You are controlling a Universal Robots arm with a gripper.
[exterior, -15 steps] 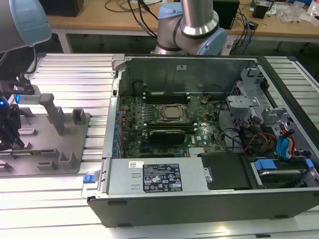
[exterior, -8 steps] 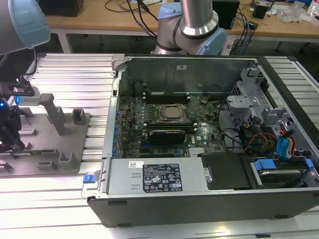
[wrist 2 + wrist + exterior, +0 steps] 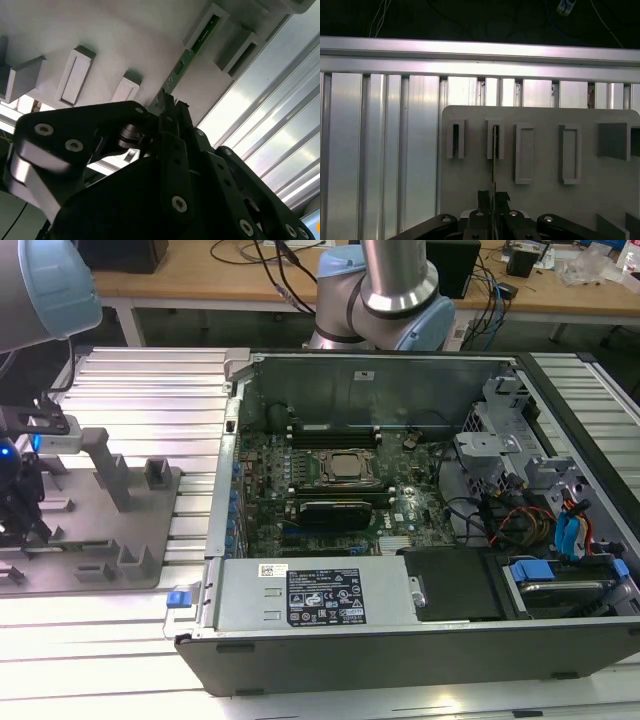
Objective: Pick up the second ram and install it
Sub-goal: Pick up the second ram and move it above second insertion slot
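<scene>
Matt plastic fixture plate (image 3: 540,200) on shiny ribbed metal table (image 3: 380,150); second ram (image 3: 186,59) green circuit-board.

No print is legible.
In the exterior view's lower centre, a black label (image 3: 325,602) and a small white sticker (image 3: 268,569) sit on the silver power-supply cover (image 3: 240,605); their print is too small to read.
</scene>
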